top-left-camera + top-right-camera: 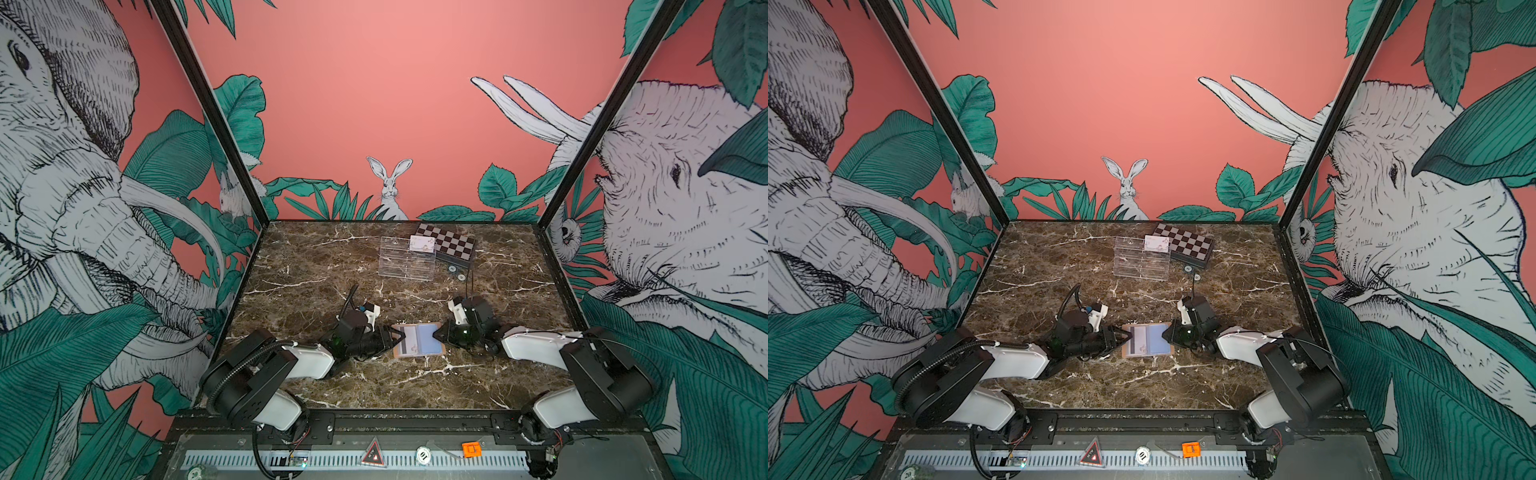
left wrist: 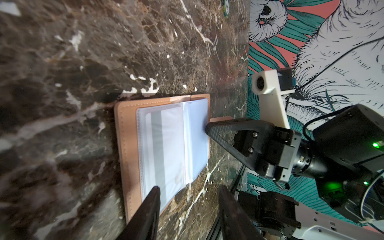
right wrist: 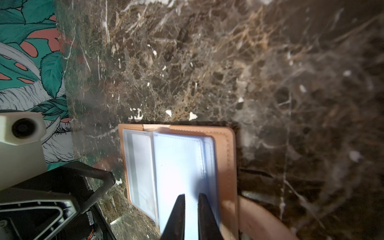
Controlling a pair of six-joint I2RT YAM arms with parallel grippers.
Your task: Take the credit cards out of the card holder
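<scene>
**One card out, at least one left in the holder**

In both top views the card holder (image 1: 417, 340) lies open and flat on the marble table (image 1: 311, 291), near the front, between the two arms. The left gripper (image 1: 390, 334) is at its left edge and the right gripper (image 1: 438, 332) at its right edge. Well behind, a loose credit card (image 1: 422, 243) rests at the back of the acrylic tray (image 1: 405, 262), beside the checkered box (image 1: 451, 245); that part looks done.

In the left wrist view a striped credit card (image 2: 162, 145) sits inside a pale sleeve. The left gripper (image 2: 189, 190) has its jaws apart, one finger over that sleeve's corner, the other over bare table; it holds nothing.

In the right wrist view the right gripper (image 3: 191, 196) has its fingers drawn almost together, tips on the opposite sleeve page. Whether they pinch the plastic or only press it down cannot be told. Judging from this, the striped card has yet to be drawn out; cards under other sleeves cannot be ruled out.
</scene>
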